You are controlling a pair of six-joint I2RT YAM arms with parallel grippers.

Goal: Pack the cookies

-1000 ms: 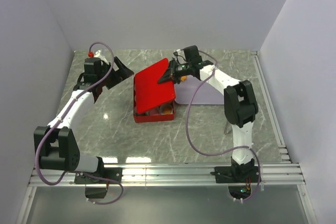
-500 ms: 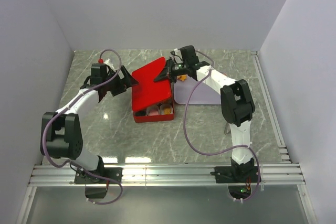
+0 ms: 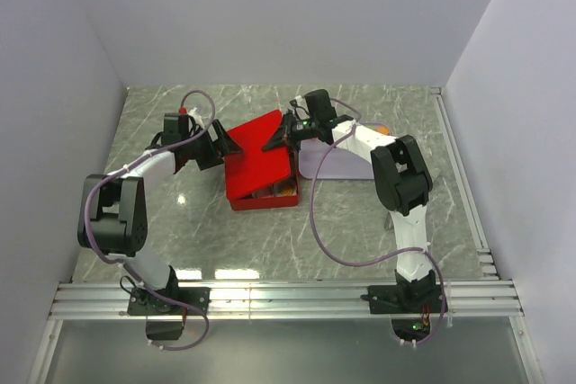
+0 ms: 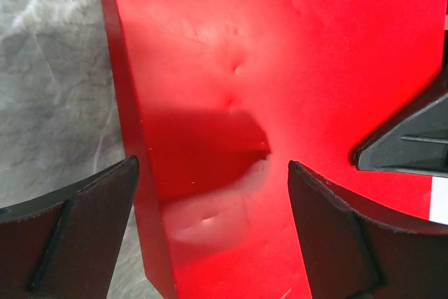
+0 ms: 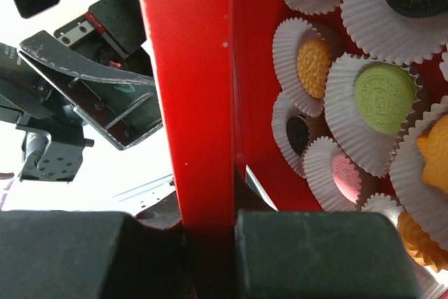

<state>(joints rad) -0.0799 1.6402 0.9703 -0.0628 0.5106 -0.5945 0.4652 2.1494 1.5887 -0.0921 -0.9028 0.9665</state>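
Observation:
The cookies (image 5: 381, 97) are round green, orange, black and pink discs in white paper cups inside a red box (image 3: 265, 200); a few show in the top view (image 3: 283, 191). My right gripper (image 3: 281, 135) is shut on the far right edge of the red lid (image 3: 259, 156), which slants over the box and hides most of it. The right wrist view shows the lid edge-on (image 5: 203, 103) between the shut fingers (image 5: 210, 243). My left gripper (image 3: 223, 146) is open at the lid's left edge; its fingers straddle the lid (image 4: 280, 68) in the left wrist view (image 4: 213, 194).
A pale lavender board (image 3: 340, 165) lies right of the box, under the right arm. An orange piece (image 3: 382, 129) lies at its far right edge. Grey walls stand left, right and behind the marble table (image 3: 234, 240).
The left gripper has moved right up to the lid's left edge. The right gripper has carried the lid a little left and lowered it, so less of the box's inside shows.

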